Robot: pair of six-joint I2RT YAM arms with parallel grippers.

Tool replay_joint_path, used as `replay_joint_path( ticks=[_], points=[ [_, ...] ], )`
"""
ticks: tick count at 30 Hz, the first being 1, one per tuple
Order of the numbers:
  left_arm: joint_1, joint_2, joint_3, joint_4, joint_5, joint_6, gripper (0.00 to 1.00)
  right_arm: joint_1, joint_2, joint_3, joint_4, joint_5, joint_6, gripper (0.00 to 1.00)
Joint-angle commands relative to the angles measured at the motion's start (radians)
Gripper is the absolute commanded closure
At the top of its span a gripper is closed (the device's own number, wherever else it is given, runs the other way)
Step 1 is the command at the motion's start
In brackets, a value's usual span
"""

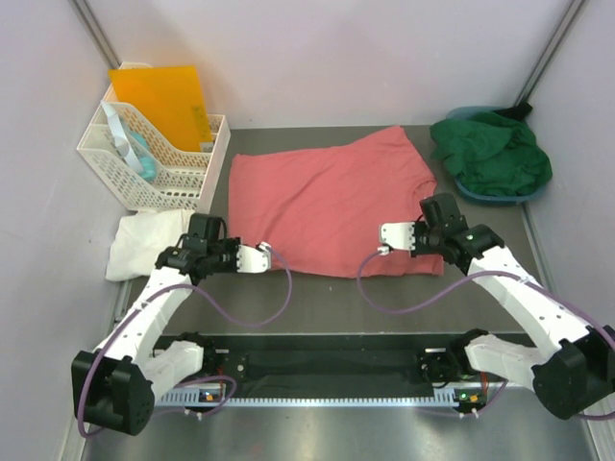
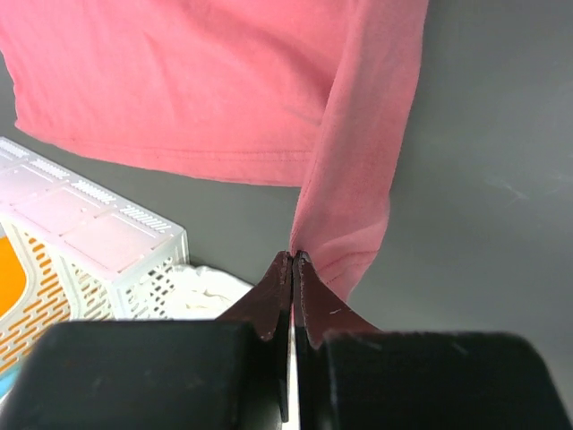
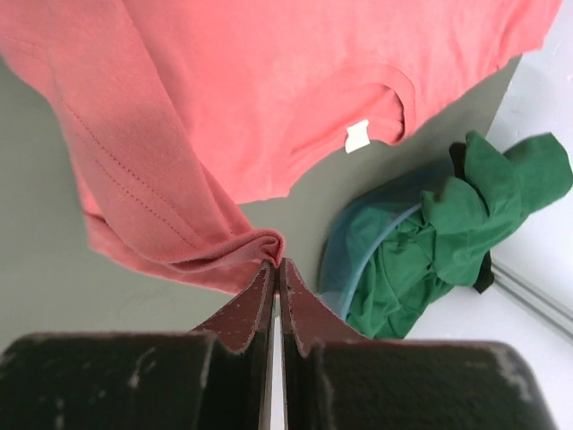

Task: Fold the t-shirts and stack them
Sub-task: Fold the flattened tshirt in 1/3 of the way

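The salmon-pink t-shirt (image 1: 332,197) lies mostly flat in the middle of the table, its white neck label (image 3: 357,136) showing in the right wrist view. My left gripper (image 1: 268,253) is shut on the shirt's near left corner (image 2: 349,206), which hangs pinched at the fingertips. My right gripper (image 1: 383,244) is shut on a bunched fold of the shirt's near right edge (image 3: 179,224). The dark green t-shirt (image 1: 495,154) lies crumpled in a blue bowl (image 1: 480,192) at the back right. The white t-shirt (image 1: 144,240) lies folded at the left, beside my left arm.
A white lattice basket (image 1: 159,158) holding an orange folder (image 1: 163,96) stands at the back left, close to the salmon shirt's left edge. Walls close in on the left, the right and the back. Purple cables loop in front of both arms.
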Motion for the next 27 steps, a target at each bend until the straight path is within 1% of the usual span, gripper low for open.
replay_joint_path(
  ticks=[1,7,12,19,27],
  points=[
    [0.006,0.017,-0.029,0.075,-0.039,-0.01,1.0,-0.061,0.022,0.049,0.112,0.0,-0.048,1.0],
    [0.006,0.068,-0.039,0.135,-0.053,-0.011,1.0,-0.113,0.056,0.05,0.168,-0.007,-0.094,1.0],
    [0.007,0.101,-0.034,0.147,-0.05,0.038,1.0,-0.153,0.099,0.059,0.236,-0.017,-0.134,1.0],
    [0.007,0.201,0.041,0.157,-0.044,0.066,1.0,-0.179,0.181,0.104,0.293,-0.043,-0.154,1.0],
    [0.007,0.252,0.087,0.175,-0.049,0.104,1.0,-0.196,0.252,0.136,0.343,-0.058,-0.174,1.0]
  ],
)
